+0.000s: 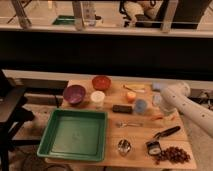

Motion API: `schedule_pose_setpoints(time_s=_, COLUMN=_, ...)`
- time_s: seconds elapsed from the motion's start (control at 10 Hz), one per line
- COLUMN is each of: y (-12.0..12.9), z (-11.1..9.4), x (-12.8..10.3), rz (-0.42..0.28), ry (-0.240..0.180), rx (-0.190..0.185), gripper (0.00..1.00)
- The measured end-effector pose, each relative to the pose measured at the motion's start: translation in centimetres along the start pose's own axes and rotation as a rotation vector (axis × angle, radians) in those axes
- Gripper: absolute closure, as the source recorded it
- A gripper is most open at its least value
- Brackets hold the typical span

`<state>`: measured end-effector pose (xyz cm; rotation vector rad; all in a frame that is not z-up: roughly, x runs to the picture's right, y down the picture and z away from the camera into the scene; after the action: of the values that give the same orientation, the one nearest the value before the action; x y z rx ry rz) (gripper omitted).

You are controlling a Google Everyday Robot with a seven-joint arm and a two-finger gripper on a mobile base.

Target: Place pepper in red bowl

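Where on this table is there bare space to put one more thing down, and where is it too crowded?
Bare wood lies between the red bowl and the yellow item, and in front of the spoon, beside the metal cup. The green tray holds nothing. It is crowded at the right, where the gripper is close to the pepper.

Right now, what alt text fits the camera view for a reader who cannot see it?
The robot's gripper hangs low at the right side of the wooden table, by the pepper; the red bowl sits at the far edge beside a purple bowl, a green tray front left.
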<state>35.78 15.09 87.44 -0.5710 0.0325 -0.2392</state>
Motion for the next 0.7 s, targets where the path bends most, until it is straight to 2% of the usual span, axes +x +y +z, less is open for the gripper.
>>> schedule_pose_setpoints(time_s=0.4, y=-1.6, z=0.0, x=0.4, rz=0.008, ry=0.037, rx=0.014, gripper=0.2)
schedule_pose_setpoints(time_s=0.7, y=-1.9, z=0.6, x=2.8, rz=0.115, ry=0.091, rx=0.008, gripper=0.2)
